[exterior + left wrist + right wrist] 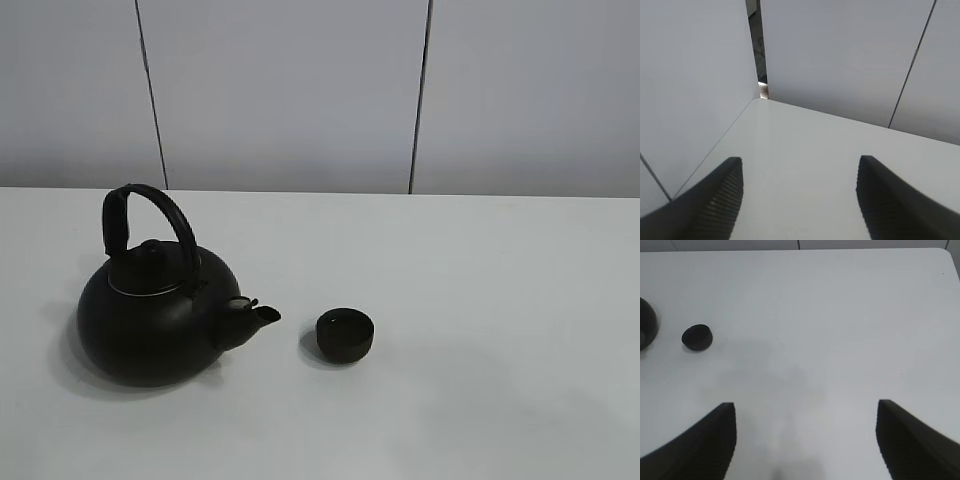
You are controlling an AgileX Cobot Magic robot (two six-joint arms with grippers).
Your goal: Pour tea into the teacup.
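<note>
Teacup [345, 334] mid-table, just beside kettle [160, 310] spout; both grippers, left gripper [799, 200] and right gripper [805, 440], wide and empty; best grasp the arched handle [150, 225] centrally before tilting slowly.

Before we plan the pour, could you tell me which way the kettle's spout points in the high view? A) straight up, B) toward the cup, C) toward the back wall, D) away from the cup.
B: the kettle's spout sticks out on its right side, aimed at the cup standing apart beside it.
</note>
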